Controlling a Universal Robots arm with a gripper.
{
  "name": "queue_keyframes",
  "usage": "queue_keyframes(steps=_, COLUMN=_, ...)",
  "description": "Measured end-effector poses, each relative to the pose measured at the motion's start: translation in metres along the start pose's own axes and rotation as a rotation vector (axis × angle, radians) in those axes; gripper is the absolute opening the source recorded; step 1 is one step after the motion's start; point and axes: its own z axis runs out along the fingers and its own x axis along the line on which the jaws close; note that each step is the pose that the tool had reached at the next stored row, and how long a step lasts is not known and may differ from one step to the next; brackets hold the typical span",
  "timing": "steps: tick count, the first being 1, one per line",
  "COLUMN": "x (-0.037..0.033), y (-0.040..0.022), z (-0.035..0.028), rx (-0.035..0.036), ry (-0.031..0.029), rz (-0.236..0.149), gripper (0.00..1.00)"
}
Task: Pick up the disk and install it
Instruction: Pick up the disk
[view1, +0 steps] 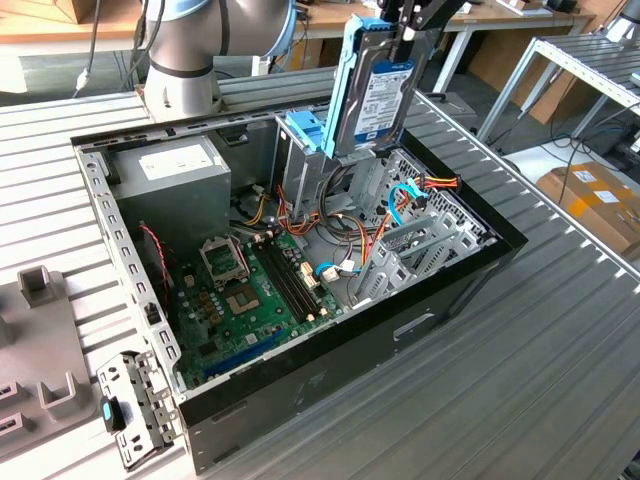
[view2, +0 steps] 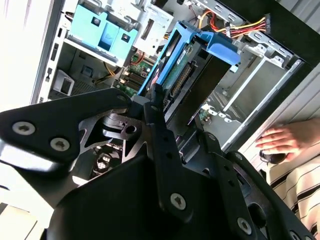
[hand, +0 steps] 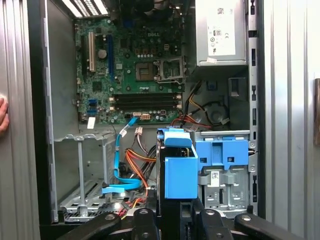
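The tool hangs at about 1 o'clock in the exterior view, above the open computer case. It is closed on the upper edge of the disk. In the second wrist view its black metal fingers press against the two flat faces of the disk, with no gap visible.

The disk is a flat grey metal rectangle with a light-blue plastic frame around its edges. It stands nearly upright in the air, a little tilted, and the face with the white label is turned to the exterior camera. Its lower end is just over the tall grey sheet-metal drive cage, close beside the blue plastic bracket. I cannot tell whether it touches the cage. In the first wrist view the disk appears edge-on, just beside this bracket.

The case is a black steel box lying on its side on the ribbed metal worktop. Inside, the green motherboard lies at about 7 o'clock from the disk, and the grey box-shaped power supply at about 9 o'clock. A bundle of orange, red and yellow cables lies at about 4 o'clock from the disk.

A person's hand rests on the worktop outside the case wall.
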Motion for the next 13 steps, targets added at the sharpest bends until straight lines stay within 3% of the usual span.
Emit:
queue_keyframes(steps=6, x=0.0165, y=-0.0008, z=0.0004, rx=0.0000, ry=-0.0001, rz=0.000, gripper=0.35)
queue_keyframes(steps=13, x=0.0420, y=-0.0022, z=0.0010, rx=0.0000, ry=-0.0003, rz=0.001, gripper=0.35)
